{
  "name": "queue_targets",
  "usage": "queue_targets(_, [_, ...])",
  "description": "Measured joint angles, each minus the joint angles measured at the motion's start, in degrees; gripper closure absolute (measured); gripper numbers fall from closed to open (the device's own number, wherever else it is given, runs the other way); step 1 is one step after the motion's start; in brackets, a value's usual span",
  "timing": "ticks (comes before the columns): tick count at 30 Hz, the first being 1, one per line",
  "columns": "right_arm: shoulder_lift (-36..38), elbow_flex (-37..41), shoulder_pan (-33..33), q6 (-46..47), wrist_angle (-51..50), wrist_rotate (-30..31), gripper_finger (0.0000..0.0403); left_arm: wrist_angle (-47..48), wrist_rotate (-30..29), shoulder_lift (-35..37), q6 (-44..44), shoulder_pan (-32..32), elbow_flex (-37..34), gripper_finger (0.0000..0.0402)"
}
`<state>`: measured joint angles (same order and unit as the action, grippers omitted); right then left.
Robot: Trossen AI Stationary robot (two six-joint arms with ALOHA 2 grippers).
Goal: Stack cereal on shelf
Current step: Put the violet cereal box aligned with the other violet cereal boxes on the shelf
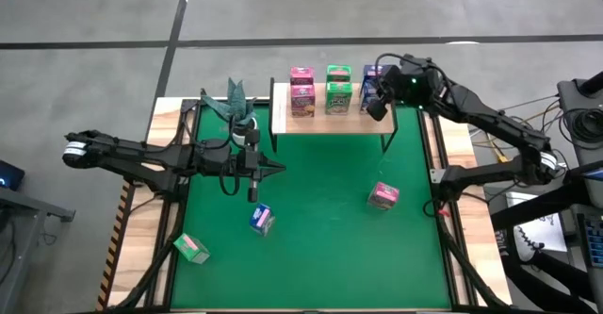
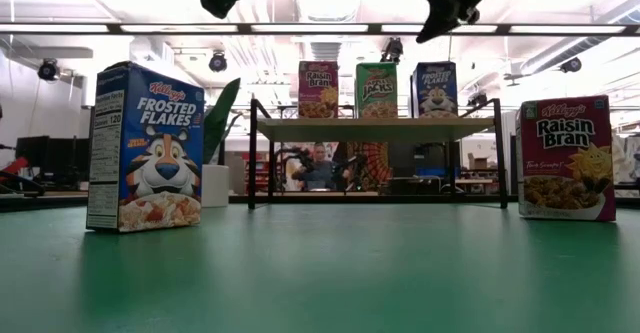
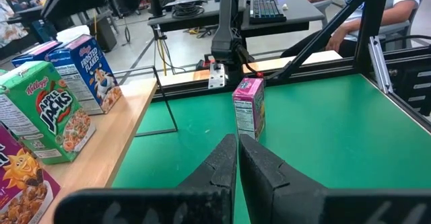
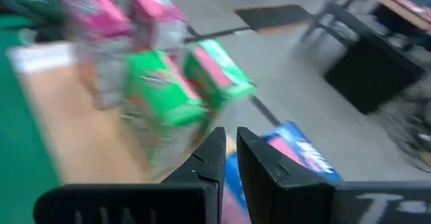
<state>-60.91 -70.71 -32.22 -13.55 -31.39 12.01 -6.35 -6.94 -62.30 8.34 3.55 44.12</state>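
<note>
Hovering above the right end of the shelf [image 1: 330,121], over the blue cartons [image 1: 370,76]: right gripper [image 1: 376,102], fingers drawn nearly together, gripping nothing visible.

Hanging over the left-centre of the green mat [image 1: 320,220]: left gripper [image 1: 252,193], fingers pressed closed, empty.

Standing on the shelf, running along the mat's far edge: pink cartons [image 1: 301,91] at the left end, green cartons [image 1: 338,88] in the middle, blue cartons at the right end.

Resting on the mat, well apart: one blue carton [image 1: 262,220] left of centre, one pink carton [image 1: 382,195] toward the right edge, one green carton [image 1: 191,249] near the front-left corner.
</note>
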Motion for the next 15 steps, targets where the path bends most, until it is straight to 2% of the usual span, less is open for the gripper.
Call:
queue_targets(7, [3.61, -0.20, 6.15, 3.52, -1.81, -8.61, 0.0375, 0.00, 0.00, 0.00, -0.07, 0.01, 0.00, 0.0402])
queue_targets(15, [9.28, 8.25, 18.67, 9.54, 1.67, -9.06, 0.0375, 0.00, 0.00, 0.00, -1.95, 0.01, 0.00, 0.0402])
